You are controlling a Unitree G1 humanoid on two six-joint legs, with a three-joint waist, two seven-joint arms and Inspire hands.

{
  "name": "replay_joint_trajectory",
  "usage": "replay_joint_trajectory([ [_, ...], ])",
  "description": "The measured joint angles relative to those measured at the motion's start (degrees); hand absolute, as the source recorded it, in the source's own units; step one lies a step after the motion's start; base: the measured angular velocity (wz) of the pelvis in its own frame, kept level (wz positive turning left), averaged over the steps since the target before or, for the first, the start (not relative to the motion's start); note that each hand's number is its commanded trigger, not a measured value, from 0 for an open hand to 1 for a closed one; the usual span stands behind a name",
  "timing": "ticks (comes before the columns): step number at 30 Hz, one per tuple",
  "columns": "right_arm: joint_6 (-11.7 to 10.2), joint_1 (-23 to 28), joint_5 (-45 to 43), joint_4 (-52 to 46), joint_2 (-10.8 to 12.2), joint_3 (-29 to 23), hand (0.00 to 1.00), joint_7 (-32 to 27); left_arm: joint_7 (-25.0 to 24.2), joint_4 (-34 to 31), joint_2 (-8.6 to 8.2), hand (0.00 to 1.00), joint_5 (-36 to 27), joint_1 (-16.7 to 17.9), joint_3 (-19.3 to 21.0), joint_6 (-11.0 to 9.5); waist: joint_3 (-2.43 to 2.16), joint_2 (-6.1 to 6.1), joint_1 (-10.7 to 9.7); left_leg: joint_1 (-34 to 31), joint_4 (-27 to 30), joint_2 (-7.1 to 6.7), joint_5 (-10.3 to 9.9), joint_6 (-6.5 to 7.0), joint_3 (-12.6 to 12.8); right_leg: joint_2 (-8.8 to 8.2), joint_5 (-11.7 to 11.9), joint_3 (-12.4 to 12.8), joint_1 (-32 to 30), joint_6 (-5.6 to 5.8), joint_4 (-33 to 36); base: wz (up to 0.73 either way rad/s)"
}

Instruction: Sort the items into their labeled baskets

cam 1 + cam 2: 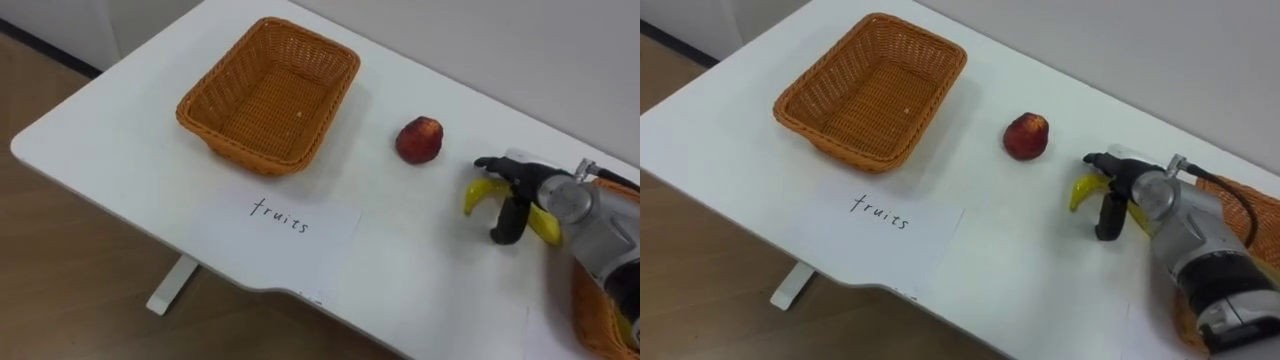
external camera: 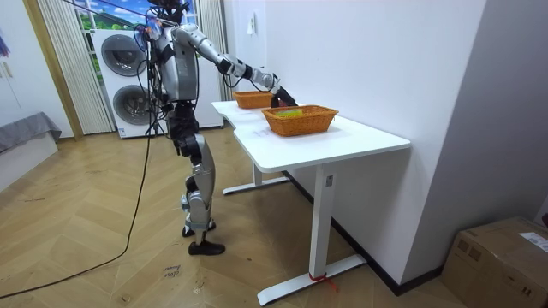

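A yellow banana [image 1: 478, 194] lies on the white table [image 1: 120, 130], to the right of a red apple [image 1: 419, 140]. My right hand [image 1: 520, 195] reaches in from the right and curls over the banana, with its fingers above it and its thumb in front of it. An empty wicker basket [image 1: 270, 95] stands at the back left, and a paper label reading "fruits" [image 1: 285, 225] lies before it. A second wicker basket [image 1: 595, 310] shows at the lower right edge, partly behind my forearm.
In the room view I stand at the table's long side with my right arm stretched over it. The nearer basket [image 2: 300, 120] holds something yellow. The table's front edge [image 1: 250, 285] runs close below the label, with wooden floor beyond.
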Motion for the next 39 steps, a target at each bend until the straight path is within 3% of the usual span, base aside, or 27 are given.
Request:
replay_joint_trajectory([
  [10,0.7,-0.2,-0.5,0.1,-0.3,0.0,1.0,-3.5,0.0,0.0,0.2,0.0,-0.1,0.0,-0.1,0.0,0.02,0.0,0.0,-0.1,-0.1,0.04,0.0,-0.03,-0.3,0.05,0.0,-0.5,0.1,0.0,-0.1,0.01],
  [16,0.6,-0.2,-0.3,1.2,-0.4,0.5,1.0,-6.5,0.0,0.1,0.35,0.0,-0.1,-0.8,-1.9,-0.5,0.31,0.38,0.1,0.0,-0.2,0.04,0.0,-0.03,-0.3,0.21,0.0,-0.5,0.4,0.08,-1.0,0.0],
  [29,0.0,-0.5,0.6,0.8,-0.7,1.6,1.0,-6.2,0.0,0.5,0.43,0.0,-0.1,-1.9,-2.2,-0.9,0.4,0.43,0.0,0.0,-0.5,0.11,0.0,-0.03,0.1,0.36,0.0,0.2,0.2,0.09,-1.0,0.0],
  [39,0.5,-0.5,2.1,0.2,-0.6,1.7,1.0,-5.4,0.1,1.2,0.48,0.0,-0.6,-1.9,-2.1,-0.9,0.2,0.11,-0.1,0.2,-0.6,0.14,0.0,-0.03,0.2,0.37,0.0,0.6,0.3,0.09,-1.0,0.0],
])
